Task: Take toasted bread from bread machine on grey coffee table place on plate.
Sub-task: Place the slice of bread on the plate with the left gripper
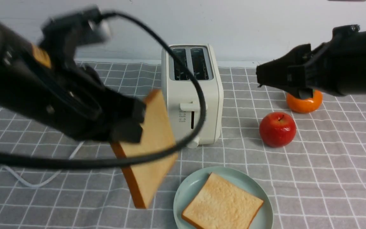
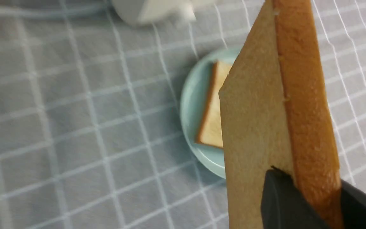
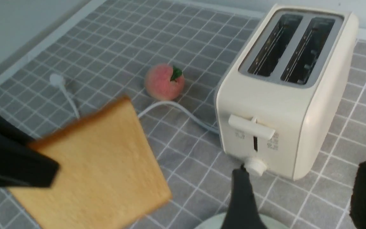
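Observation:
My left gripper [image 1: 138, 124] is shut on one slice of toasted bread [image 1: 151, 149], which hangs tilted on edge above the grey coffee table [image 1: 329, 175], left of the plate [image 1: 186, 190]. In the left wrist view the black fingers [image 2: 284, 203] pinch that slice [image 2: 265, 111] by its crust. A second slice [image 1: 222, 202] lies flat on the mint-green plate [image 2: 192, 105]. The cream bread machine [image 1: 191, 95] stands behind, and both of its slots look empty [image 3: 284, 95]. My right gripper [image 1: 259, 76] hovers open to the right of it, with nothing between its fingers [image 3: 243, 197].
A red apple [image 1: 277, 128] and an orange [image 1: 303, 101] sit right of the toaster, under my right arm. A peach [image 3: 164, 81] lies to the toaster's left. The white cord [image 1: 27, 179] trails over the cloth at the left.

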